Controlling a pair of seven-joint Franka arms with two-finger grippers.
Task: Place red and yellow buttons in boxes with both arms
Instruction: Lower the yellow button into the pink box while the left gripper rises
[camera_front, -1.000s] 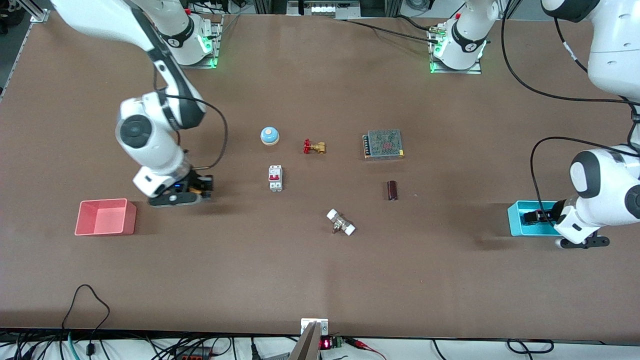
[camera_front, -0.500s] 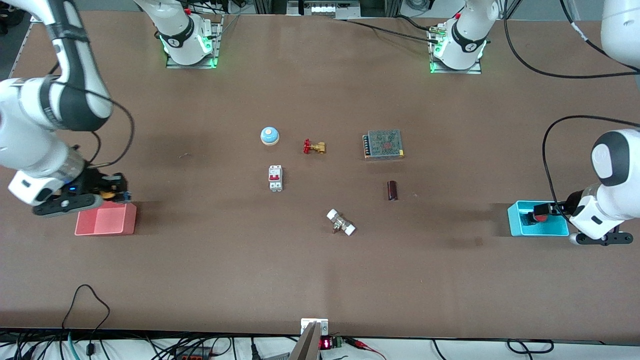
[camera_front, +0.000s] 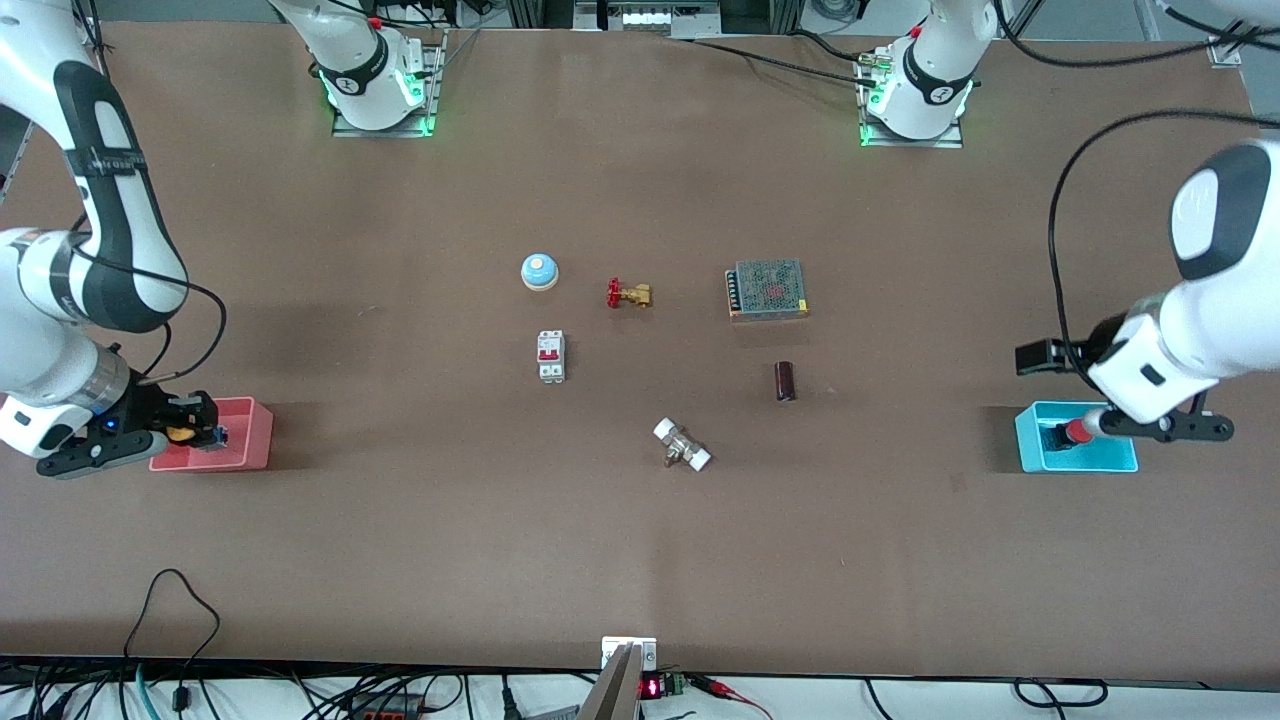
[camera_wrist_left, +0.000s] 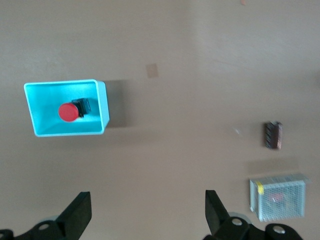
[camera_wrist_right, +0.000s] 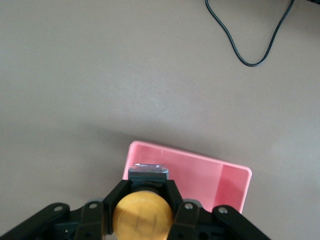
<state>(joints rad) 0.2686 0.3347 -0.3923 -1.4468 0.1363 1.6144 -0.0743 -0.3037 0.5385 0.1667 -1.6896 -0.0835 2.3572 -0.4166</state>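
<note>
The red button (camera_front: 1073, 431) lies in the cyan box (camera_front: 1100, 462) at the left arm's end of the table; in the left wrist view the button (camera_wrist_left: 68, 112) lies on its side inside the box (camera_wrist_left: 104, 107). My left gripper (camera_front: 1045, 358) hangs open and empty above the table beside that box, its fingertips (camera_wrist_left: 80, 202) wide apart. My right gripper (camera_front: 188, 432) is shut on the yellow button (camera_front: 180, 433) over the pink box (camera_front: 245, 445). The right wrist view shows the yellow cap (camera_wrist_right: 142, 215) clamped between the fingers (camera_wrist_right: 116, 195) above the box's rim (camera_wrist_right: 150, 147).
Mid-table stand a blue bell (camera_front: 539, 271), a brass valve (camera_front: 628, 294), a mesh power supply (camera_front: 767, 289), a circuit breaker (camera_front: 551, 356), a dark cylinder (camera_front: 785, 381) and a white-ended fitting (camera_front: 682, 445). A black cable (camera_wrist_right: 240, 45) loops near the table's front edge.
The right arm carried the yellow button to over the pink box. The left gripper rose out of the cyan box, leaving the red button inside.
</note>
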